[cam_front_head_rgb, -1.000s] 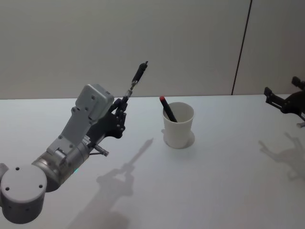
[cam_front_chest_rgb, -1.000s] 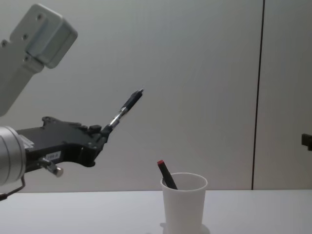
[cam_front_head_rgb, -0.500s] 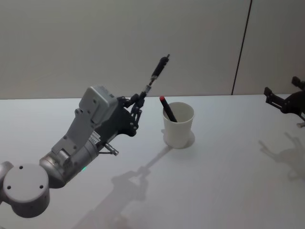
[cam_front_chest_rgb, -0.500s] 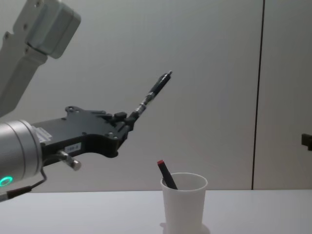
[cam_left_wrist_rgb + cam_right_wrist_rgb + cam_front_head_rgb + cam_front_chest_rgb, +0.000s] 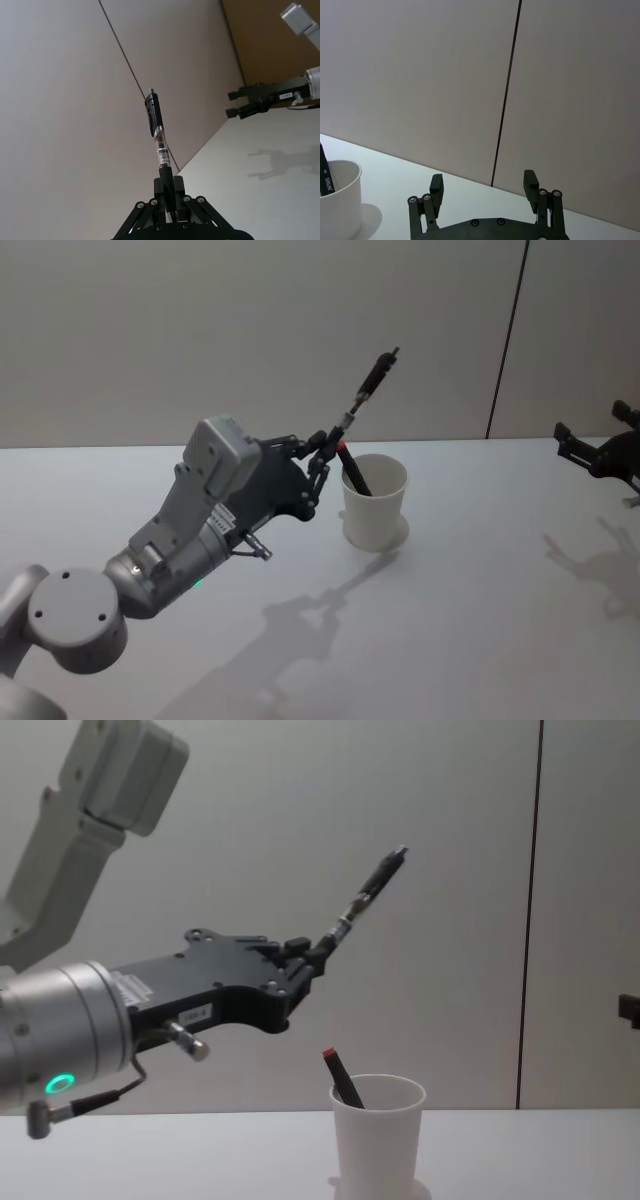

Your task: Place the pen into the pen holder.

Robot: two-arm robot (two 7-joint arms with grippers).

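Nearest, the left gripper (image 5: 322, 452) is raised above the table (image 5: 480, 620), just to the left of the pen holder (image 5: 375, 502). Its jaws are clamped on the lower tip end of the pen (image 5: 365, 395). The pen is carried in the air, tilted, with its black clip end up and leaning over the holder's mouth.

The pen looks light, stiff and slim. Its barrel appears smooth, so it could pivot in so narrow a hold. Gripping low on the barrel seems sound, as the free clip end can then go in first.

The holder stands upright toward the middle of the far edge. A red-capped pen (image 5: 350, 465) already leans inside it. The holder is judged light and easy to tip if knocked.

The right gripper (image 5: 483, 186) hangs at the table's right edge, jaws apart and holding nothing.
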